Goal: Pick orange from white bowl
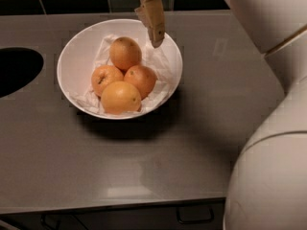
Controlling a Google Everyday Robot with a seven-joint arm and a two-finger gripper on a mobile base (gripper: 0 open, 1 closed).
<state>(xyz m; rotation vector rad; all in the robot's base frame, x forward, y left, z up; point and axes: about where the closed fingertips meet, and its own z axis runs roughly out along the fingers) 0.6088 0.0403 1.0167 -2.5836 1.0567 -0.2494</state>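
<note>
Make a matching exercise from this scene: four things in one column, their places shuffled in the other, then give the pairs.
1 gripper
2 egg-shaped orange
3 white bowl
4 dark opening

A at the left edge of the counter
B rearmost fruit in the bowl
C above the bowl's far rim
D on the counter, near its back edge

Pairs: 1-C, 2-B, 3-D, 4-A

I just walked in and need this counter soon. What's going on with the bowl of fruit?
A robot arm's pincer hangs over the far right side of the white bowl, which sits on the grey counter. It is after the orange at the back of the bowl, the one nearest to it. Nothing has been picked yet: that orange and the other three oranges all lie on the crumpled paper inside, and the pincer appears to touch none of them.
</note>
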